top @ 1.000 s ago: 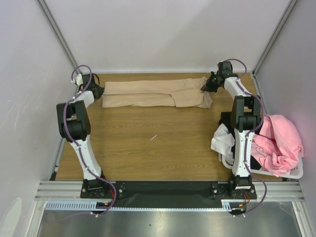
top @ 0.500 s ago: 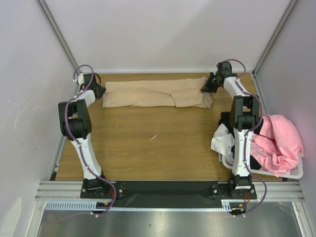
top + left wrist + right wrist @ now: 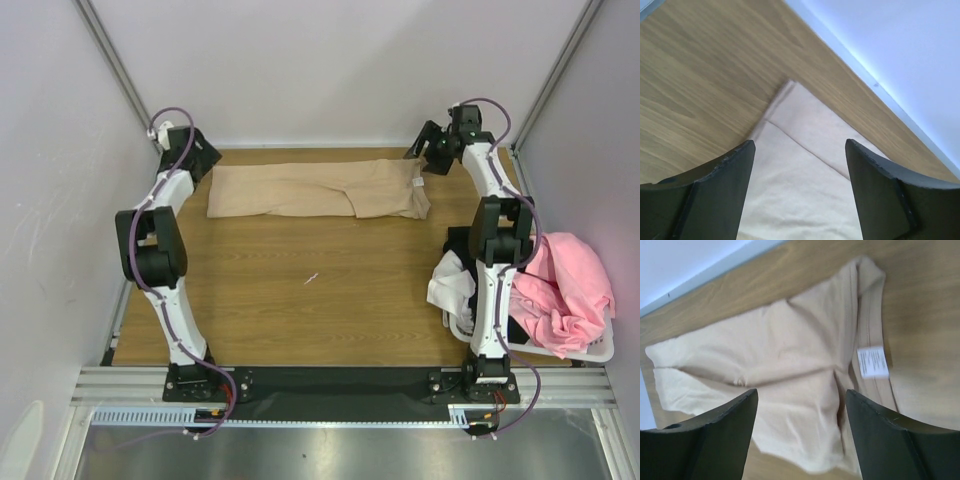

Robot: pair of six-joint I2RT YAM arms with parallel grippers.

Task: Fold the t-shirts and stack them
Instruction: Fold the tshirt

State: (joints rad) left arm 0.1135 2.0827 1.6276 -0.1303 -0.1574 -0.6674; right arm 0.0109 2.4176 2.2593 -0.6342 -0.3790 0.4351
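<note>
Both arms are extended to the far end, bases at bottom of the top view. Left arm (image 3: 150,250) reaches upper left; left gripper (image 3: 799,150) has its fingers spread wide, nothing between them. Right arm (image 3: 497,240) reaches upper right; right gripper (image 3: 802,392) is spread too and empty (both tilted downward).

**Wood-grain table (image 3: 300,320) inside white walls (image 3: 330,70)**

Runs light brown, closed in on three sides. Has a white plastic basket (image 3: 598,350) at the right near corner and a tiny pale scrap (image 3: 312,278) near the middle. Meets a silver metal rail (image 3: 340,385) along the near edge.
</note>
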